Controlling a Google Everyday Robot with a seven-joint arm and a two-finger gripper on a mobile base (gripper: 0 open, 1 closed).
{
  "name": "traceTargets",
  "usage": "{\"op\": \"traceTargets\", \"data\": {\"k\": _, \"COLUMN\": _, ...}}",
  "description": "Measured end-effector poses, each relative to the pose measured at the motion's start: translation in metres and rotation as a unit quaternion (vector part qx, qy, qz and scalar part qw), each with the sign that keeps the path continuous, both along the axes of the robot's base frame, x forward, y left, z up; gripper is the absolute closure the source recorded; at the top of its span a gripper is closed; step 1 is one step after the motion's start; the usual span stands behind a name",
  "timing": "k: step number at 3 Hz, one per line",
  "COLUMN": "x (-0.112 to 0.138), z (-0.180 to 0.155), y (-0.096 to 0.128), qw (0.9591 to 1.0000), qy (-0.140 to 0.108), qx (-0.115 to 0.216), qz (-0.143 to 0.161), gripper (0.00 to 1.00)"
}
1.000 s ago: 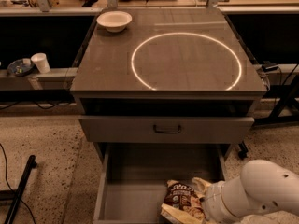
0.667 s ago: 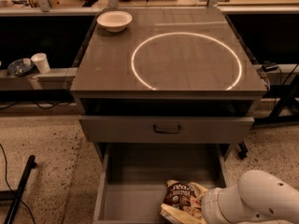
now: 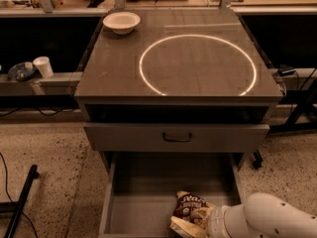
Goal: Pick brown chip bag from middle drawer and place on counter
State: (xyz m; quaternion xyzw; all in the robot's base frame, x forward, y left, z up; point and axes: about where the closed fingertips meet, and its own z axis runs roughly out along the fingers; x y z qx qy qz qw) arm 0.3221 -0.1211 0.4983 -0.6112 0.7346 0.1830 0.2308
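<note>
The brown chip bag (image 3: 190, 211) lies crinkled on the floor of the open middle drawer (image 3: 148, 207), near its front right. My white arm (image 3: 270, 218) comes in from the bottom right corner. My gripper (image 3: 212, 228) is at the arm's end, low at the picture's bottom edge, right against the bag's right side. The counter (image 3: 198, 90) is the cabinet's glossy top, marked with a bright ring (image 3: 197, 64).
A white bowl (image 3: 121, 21) sits at the counter's back left corner. A shut drawer front with a black handle (image 3: 177, 137) lies above the open drawer. A white cup (image 3: 43, 66) stands on a low ledge at left. A black stand leg (image 3: 20, 202) lies on the floor.
My arm has sunk a little lower toward the bottom edge beside the bag. The bag has stayed where it was in the drawer.
</note>
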Motion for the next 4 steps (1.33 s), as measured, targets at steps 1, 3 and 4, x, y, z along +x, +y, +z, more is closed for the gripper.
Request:
{"op": "traceTargets", "data": {"k": 1, "x": 0.003, "z": -0.015, "y": -0.001, "qw": 0.9999, "qy": -0.002, "qx": 0.0, "qz": -0.01, "gripper": 0.64}}
{"op": "traceTargets", "data": {"k": 3, "x": 0.014, "z": 0.026, "y": 0.002, "qw": 0.9969, "qy": -0.043, "qx": 0.067, "qz": -0.001, "gripper": 1.0}}
{"op": "traceTargets", "data": {"k": 4, "x": 0.024, "z": 0.095, "y": -0.012, "qw": 0.9926, "qy": -0.098, "qx": 0.063, "qz": 0.034, "gripper": 1.0}}
